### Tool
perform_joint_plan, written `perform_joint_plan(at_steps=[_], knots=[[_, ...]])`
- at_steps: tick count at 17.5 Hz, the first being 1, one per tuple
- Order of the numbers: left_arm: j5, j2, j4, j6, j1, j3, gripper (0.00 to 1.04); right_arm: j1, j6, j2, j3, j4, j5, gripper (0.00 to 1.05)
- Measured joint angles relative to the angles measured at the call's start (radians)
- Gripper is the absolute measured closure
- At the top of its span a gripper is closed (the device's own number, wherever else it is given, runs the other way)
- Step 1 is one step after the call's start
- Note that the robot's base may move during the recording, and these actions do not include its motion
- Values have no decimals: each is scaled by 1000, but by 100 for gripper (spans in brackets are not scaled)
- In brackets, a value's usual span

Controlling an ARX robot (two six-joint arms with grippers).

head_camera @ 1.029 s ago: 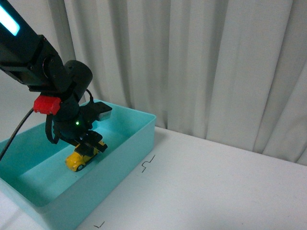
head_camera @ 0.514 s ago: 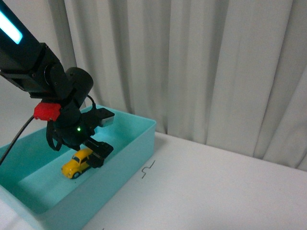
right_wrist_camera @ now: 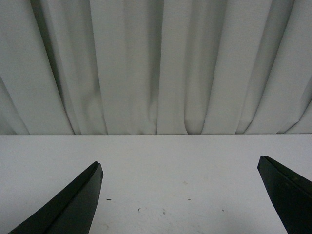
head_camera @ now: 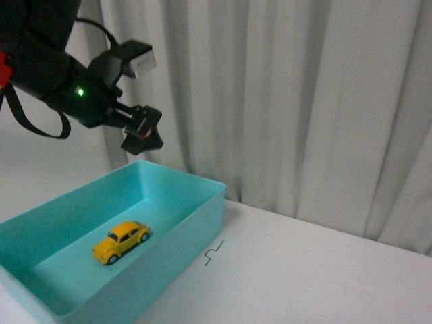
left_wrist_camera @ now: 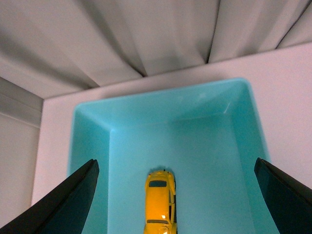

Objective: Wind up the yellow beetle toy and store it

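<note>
In the front view, the yellow beetle toy [head_camera: 121, 241] rests on its wheels on the floor of the turquoise bin [head_camera: 196, 202], which stands at the left part of the white tabletop [head_camera: 304, 270]. The left end effector [head_camera: 142, 131] hangs high above the bin's far side, in front of the pale curtain [head_camera: 270, 101], well apart from the toy and with nothing in its grasp. I judge the toy lies there because the storing step is done, and the arm is held up so that it is clear of the bin walls. A small black mark [head_camera: 214, 254] is on the tabletop just beside the bin. In the left wrist view, the two dark fingers [left_wrist_camera: 68, 200] are spread wide at both sides of the picture, and between them only empty space appears; the toy [left_wrist_camera: 160, 201] lies far below on the bin [left_wrist_camera: 90, 141] floor, roughly centred between them. In the right wrist view, the right end effector [right_wrist_camera: 180, 204] is also spread wide and holds nothing; under it is only bare tabletop [right_wrist_camera: 161, 165] and the curtain [right_wrist_camera: 146, 63] behind, with the toy not visible there.
</note>
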State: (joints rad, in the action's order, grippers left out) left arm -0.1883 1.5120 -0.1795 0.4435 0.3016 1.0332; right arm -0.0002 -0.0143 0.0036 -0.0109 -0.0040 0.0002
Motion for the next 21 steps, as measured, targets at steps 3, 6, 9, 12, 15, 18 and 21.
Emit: perform_joint_plan(at_steps=[3, 6, 9, 12, 15, 18, 21], knots=[[-42, -327, 20, -39, -42, -171, 7, 0, 0, 0, 0, 0, 0, 7], [-53, -606, 217, -163, -64, -373, 15, 0, 0, 0, 0, 0, 0, 7], [-2, -852, 463, -385, -114, -620, 49, 0, 0, 0, 0, 0, 0, 7], [58, -921, 482, -426, -172, -771, 85, 0, 0, 0, 0, 0, 0, 7], [161, -1020, 495, -440, -264, -852, 103, 0, 0, 0, 0, 0, 0, 7], [189, -1089, 478, -440, -298, -914, 103, 0, 0, 0, 0, 0, 0, 7], [189, -1136, 463, -440, -301, -939, 103, 0, 0, 0, 0, 0, 0, 7]])
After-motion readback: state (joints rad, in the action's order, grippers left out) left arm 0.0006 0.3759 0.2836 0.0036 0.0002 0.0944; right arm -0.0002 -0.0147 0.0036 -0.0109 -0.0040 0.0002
